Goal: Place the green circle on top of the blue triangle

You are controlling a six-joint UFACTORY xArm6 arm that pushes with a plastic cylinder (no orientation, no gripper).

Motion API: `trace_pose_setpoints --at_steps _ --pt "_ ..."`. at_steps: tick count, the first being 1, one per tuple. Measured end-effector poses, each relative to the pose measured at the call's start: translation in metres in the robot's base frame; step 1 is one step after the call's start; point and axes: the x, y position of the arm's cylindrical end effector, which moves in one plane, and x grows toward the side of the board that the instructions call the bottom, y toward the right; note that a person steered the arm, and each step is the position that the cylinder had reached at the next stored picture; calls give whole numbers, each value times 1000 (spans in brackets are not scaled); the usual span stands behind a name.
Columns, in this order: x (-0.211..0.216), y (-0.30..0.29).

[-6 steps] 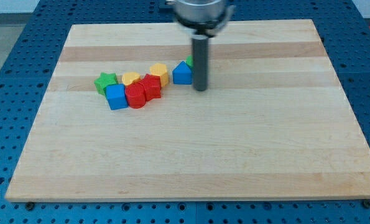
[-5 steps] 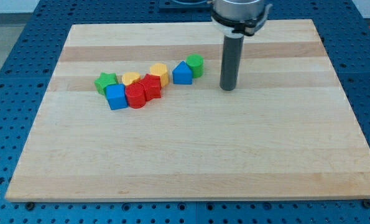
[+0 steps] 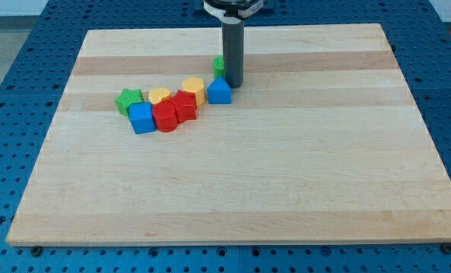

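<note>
My tip [image 3: 233, 84] is sitting at the view's upper middle of the board, just beside the blue triangle [image 3: 219, 92] on its upper right. The green circle [image 3: 219, 64] is peeking out from behind the rod on its left – only a sliver is showing, just above the triangle. So the circle is lying where the task wants it, towards the view's top of the triangle; whether the two are touching I cannot tell, since the rod is covering the gap. No claw on this rig – just a bare rod, so nothing is being grasped or released; it is only pressing sideways.

Judgement: the rod is probably standing at the circle's right in order to nudge it leftward over the triangle's peak. Placement looks nearly done.

Other blocks are clustering to the left of the triangle: yellow block [image 3: 194, 89], red block [image 3: 184, 105], red circle [image 3: 165, 117], a second yellow one [image 3: 159, 95], blue cube [image 3: 142, 117], green star [image 3: 128, 99]. None is near the tip.

Surface: pale wooden board [image 3: 286, 174], lying on a blue perforated table [image 3: 13, 91].
</note>
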Motion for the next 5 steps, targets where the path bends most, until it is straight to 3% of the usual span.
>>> trace_pose_setpoints --at_steps 1,2,3,4,5 --pt "-11 46" --pt "-34 52" --pt "-59 27" --pt "-75 -34" --pt "-74 -80"
